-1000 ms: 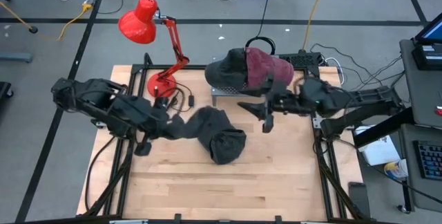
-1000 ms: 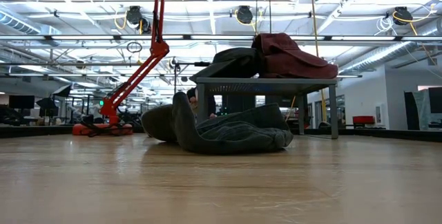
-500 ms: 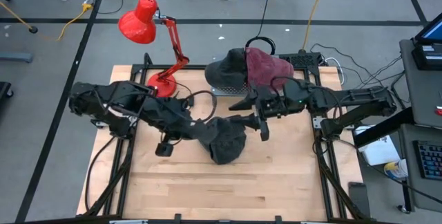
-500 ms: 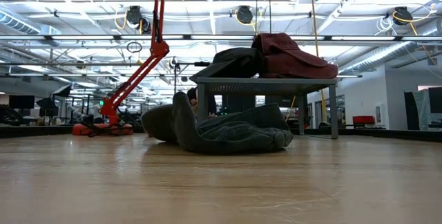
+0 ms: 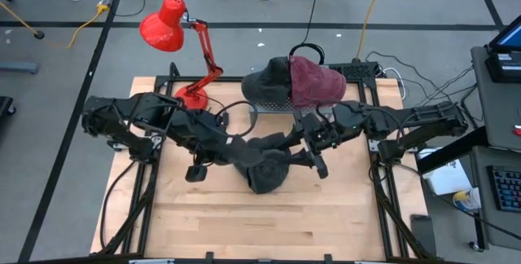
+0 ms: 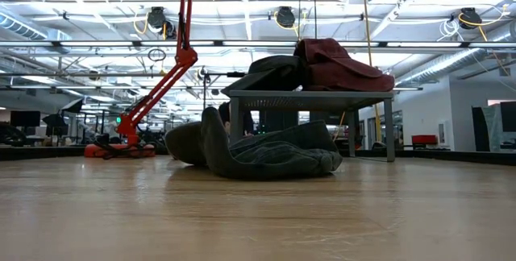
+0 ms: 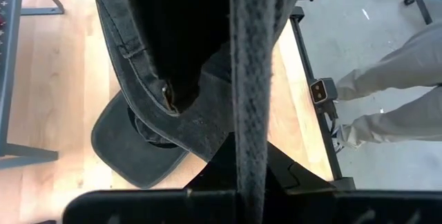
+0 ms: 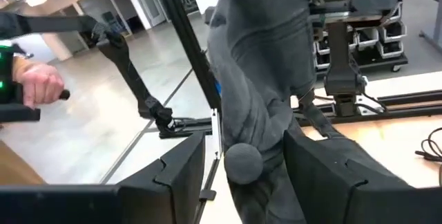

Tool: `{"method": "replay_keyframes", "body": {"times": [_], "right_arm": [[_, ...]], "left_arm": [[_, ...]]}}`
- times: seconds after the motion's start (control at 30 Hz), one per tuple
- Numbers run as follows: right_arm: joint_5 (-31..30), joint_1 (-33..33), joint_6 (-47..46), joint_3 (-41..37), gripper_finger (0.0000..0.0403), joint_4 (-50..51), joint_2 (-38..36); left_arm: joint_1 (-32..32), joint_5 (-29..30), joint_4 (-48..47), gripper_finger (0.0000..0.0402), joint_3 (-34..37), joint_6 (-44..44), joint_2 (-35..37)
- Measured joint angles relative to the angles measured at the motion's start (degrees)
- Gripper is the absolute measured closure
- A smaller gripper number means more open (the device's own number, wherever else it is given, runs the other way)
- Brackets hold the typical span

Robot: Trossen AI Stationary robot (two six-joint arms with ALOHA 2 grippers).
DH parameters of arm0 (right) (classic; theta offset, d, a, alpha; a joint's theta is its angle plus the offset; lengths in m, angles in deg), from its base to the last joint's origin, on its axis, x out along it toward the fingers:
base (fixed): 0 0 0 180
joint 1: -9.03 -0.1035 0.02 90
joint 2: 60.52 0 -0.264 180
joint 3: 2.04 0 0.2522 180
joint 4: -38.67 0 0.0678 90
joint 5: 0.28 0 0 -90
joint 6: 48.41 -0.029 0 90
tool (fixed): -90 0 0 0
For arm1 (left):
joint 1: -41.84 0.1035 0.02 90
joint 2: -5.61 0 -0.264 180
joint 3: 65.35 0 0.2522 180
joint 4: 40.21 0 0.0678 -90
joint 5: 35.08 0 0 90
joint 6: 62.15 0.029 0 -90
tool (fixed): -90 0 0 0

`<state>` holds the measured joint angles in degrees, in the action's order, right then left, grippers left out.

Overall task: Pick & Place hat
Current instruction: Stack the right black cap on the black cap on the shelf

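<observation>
High view shows the dark grey hat (image 5: pixel 262 163) lying crumpled on the wooden bench (image 5: pixel 244 215), near the middle, with both arms above it at another dark hat held in the air. The left gripper (image 5: pixel 232 148) is pinched tight on the held hat's left edge; in the left wrist view a band of the fabric (image 7: pixel 250 79) runs straight up between its fingers. The right gripper (image 5: pixel 313 160) sits at the hat's right side with its fingers apart, and in the right wrist view the grey cloth (image 8: pixel 262 99) hangs between them, so it seems poised to close rather than gripping.

Farther back, a small metal stand (image 5: pixel 273 105) carries a dark hat (image 5: pixel 267 85) and a maroon one (image 5: pixel 313 83), beside a red desk lamp (image 5: pixel 175 32).

Judging from this, the pick is made: the held hat is off the bench, and placing is left, probably onto the stand.
</observation>
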<state>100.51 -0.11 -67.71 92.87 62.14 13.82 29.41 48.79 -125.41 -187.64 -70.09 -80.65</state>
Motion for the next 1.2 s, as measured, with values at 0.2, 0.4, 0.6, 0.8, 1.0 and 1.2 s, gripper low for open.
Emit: {"method": "replay_keyframes", "body": {"times": [0.2, 0.4, 0.6, 0.8, 1.0, 1.2], "right_arm": [[2.3, 0.1, 0.9, 0.0, 0.023, 0.1, 0.0], [3.1, 0.0, 0.5, 0.0, 0.0312, 0.6, 0.0], [3.0, 0.0, -0.1, 0.0, 0.0364, 0.6, -0.5], [4.5, 0.1, -4.0, -0.1, 0.0364, -0.1, -1.8], [5.9, -0.4, -4.7, 0.0, 0.0364, -1.9, -4.7], [4.9, -0.4, -5.5, 0.0, 0.0364, -1.9, -5.3]], "left_arm": [[0.4, -0.1, 0.0, 0.0393, 0.0, -0.2, 0.0], [1.4, -1.9, 0.2, 0.0393, 0.0, -3.1, 0.0], [2.5, -2.0, 2.4, 0.0391, 0.0, -5.2, 0.0], [3.5, -1.8, 2.6, 0.033, 0.0, -9.2, 0.0], [3.5, 5.7, 0.9, 0.0251, 0.0, -12.4, 0.0], [4.1, 9.6, -2.6, 0.0171, 0.0, -15.8, 0.0]]}}
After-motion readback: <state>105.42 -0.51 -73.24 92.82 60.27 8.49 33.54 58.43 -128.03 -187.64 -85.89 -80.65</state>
